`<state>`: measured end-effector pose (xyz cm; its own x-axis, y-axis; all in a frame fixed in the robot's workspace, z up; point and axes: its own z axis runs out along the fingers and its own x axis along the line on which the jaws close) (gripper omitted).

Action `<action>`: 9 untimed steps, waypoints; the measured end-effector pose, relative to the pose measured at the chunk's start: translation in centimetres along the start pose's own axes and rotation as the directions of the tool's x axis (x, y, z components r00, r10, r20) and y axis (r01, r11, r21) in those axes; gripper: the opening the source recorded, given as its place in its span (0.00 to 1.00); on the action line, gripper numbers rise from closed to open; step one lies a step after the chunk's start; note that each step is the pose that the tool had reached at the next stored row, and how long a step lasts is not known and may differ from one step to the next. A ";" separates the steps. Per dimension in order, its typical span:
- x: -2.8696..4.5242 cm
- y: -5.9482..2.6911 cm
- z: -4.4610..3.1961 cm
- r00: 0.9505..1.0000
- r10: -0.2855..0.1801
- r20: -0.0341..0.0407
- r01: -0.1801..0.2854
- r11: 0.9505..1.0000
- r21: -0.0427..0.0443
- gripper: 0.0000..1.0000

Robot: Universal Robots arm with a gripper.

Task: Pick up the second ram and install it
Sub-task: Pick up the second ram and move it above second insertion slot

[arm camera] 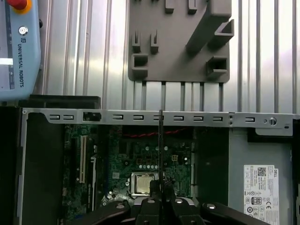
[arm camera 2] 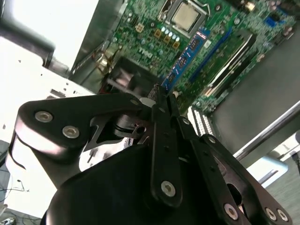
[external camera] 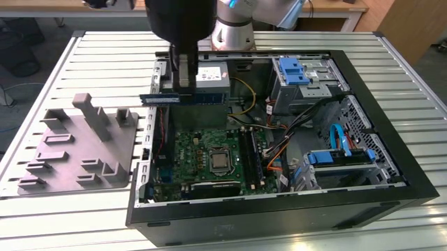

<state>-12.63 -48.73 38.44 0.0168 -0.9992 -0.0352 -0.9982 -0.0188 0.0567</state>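
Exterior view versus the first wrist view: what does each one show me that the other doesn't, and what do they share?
Exterior view: the long, thin, dark second ram stick seen lengthwise, the gripper with fingers shut on it above the open black computer case, plus blue plastic drive brackets. First wrist view: a grey handheld control pendant with a red button, and the stick edge-on as a slim line. Both: the grey moulded slotted tray, the green motherboard and the ribbed metal table.
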 end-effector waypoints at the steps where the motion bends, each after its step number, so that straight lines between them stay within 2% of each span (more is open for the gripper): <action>1: 0.01 -0.38 0.15 1.000 0.000 0.000 0.000 1.000 -0.002 0.14; 9: 0.12 -3.46 1.44 1.000 0.000 0.000 0.000 1.000 -0.010 0.14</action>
<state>-9.26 -48.73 36.80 0.0165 -0.9992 -0.0354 -0.9976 -0.0189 0.0666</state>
